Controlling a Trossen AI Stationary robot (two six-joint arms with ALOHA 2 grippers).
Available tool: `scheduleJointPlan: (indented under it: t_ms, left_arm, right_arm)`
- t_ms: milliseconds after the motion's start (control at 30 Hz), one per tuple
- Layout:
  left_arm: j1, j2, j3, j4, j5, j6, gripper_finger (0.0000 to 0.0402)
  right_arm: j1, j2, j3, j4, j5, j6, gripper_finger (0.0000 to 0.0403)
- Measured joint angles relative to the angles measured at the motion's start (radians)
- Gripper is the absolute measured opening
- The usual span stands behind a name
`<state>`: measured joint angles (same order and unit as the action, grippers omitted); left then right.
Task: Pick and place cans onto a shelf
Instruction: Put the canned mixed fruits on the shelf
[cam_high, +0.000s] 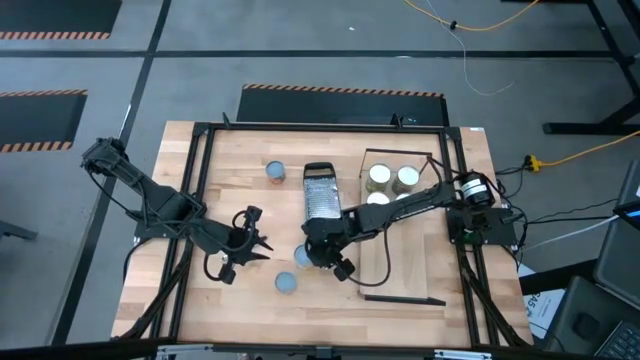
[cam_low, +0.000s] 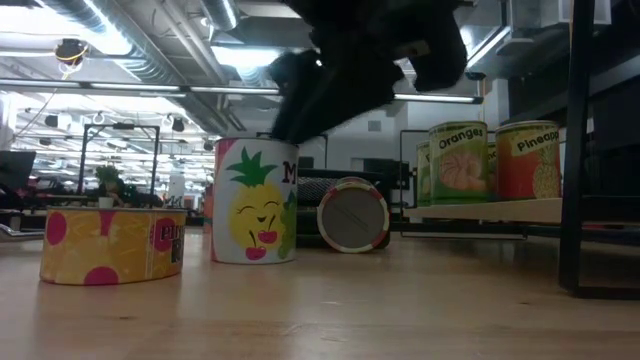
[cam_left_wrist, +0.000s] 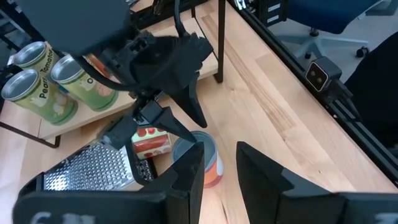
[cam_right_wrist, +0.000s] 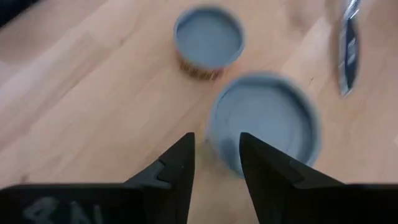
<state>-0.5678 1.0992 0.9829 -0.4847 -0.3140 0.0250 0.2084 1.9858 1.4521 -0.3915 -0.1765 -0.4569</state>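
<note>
On shelf (cam_high: 400, 255), upper right: four cans (cam_high: 392, 180) placed — four left on desk (cam_high: 250, 150). Right gripper (cam_high: 322, 260) jaws open, empty, over a can (cam_high: 305, 257); left gripper (cam_high: 252, 240) jaws open, idle.

Right claw (cam_high: 318, 258) open at table centre; left claw (cam_high: 250, 243) idle nearby.

A light-wood table (cam_high: 240, 170) fills the middle of the high view. On its right half lies the shelf (cam_high: 410, 255), with four cans (cam_high: 392, 180) standing at its upper end. Directly on the table are a grater (cam_high: 320, 195) at centre, one can (cam_high: 276, 172) to the grater's upper left, another can (cam_high: 286, 283) at lower centre, and a third can (cam_high: 302, 257) just above that one.
</note>
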Motion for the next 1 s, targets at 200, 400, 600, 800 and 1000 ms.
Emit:
scheduleJointPlan:
  t_ms: [200,400,600,800,1000]
  left_arm:
    - [0.0,0.0,0.0,0.0,0.0,0.0,0.0086]
    - [0.0,0.0,0.0,0.0,0.0,-0.001,0.0086]
    - [0.0,0.0,0.0,-0.001,0.001,-0.023,0.0086]
    - [0.0,0.0,0.0,-0.001,0.0,-0.023,0.0086]
    - [0.0,0.0,0.0,-0.001,0.001,-0.023,0.0086]
  right_arm:
    - [-0.001,0.014,0.0,-0.008,0.0,0.002,0.0131]
    - [-0.001,0.016,0.0,-0.007,0.003,0.002,0.0093]
    - [-0.001,0.016,0.0,-0.007,-0.001,0.003,0.0019]
    - [0.0,0.015,0.0,-0.003,-0.001,0.008,0.0017]
    - [0.028,0.017,0.078,-0.068,0.003,0.01,0.0007]
